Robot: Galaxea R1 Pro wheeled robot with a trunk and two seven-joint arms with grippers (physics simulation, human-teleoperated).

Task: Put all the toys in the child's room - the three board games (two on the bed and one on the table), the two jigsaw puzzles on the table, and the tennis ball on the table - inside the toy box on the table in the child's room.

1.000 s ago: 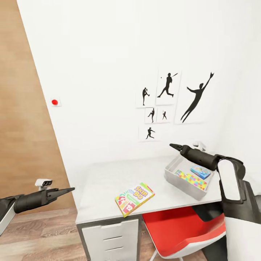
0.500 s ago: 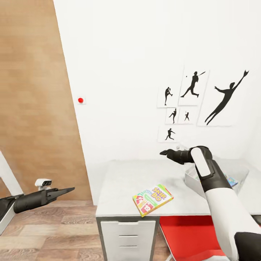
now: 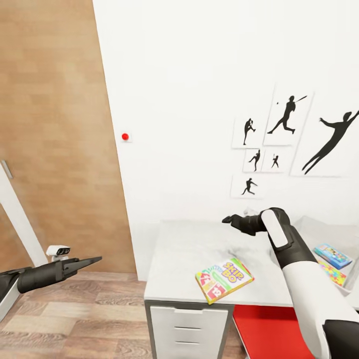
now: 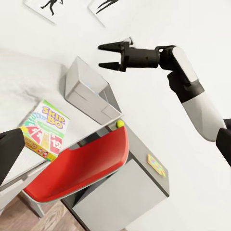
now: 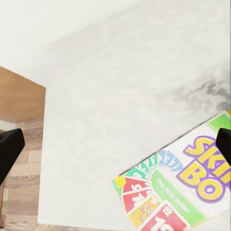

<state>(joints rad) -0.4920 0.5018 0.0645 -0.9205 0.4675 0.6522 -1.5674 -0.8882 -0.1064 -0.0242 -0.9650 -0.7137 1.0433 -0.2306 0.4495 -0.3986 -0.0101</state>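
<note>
Pale grey-white, the table (image 3: pixel 189 259) stands against the white wall, and everything else is placed from it. The SKIP-BO board game (image 3: pixel 224 279) lies flat near the table's front edge, above the white drawer unit (image 3: pixel 189 329), tilted to the edge. The right gripper (image 3: pixel 227 219) hangs above the tabletop, behind the SKIP-BO box and apart from it; from the left wrist view its two fingers (image 4: pixel 111 47) stand spread and grasp nothing. Further along the table from the SKIP-BO box, the light grey toy box (image 4: pixel 89 89) sits on the top; in the head view a small blue board game (image 3: pixel 333 255) and a jigsaw puzzle (image 3: pixel 331 273) show there, past the right arm. The tennis ball (image 4: pixel 119 123) rests on the lower dark section just beyond the toy box. A red chair (image 4: pixel 79 166) is tucked under the table. The left gripper (image 3: pixel 94 259) hovers over the wood floor, well apart from the table's end; I cannot tell how its jaws stand.
</note>
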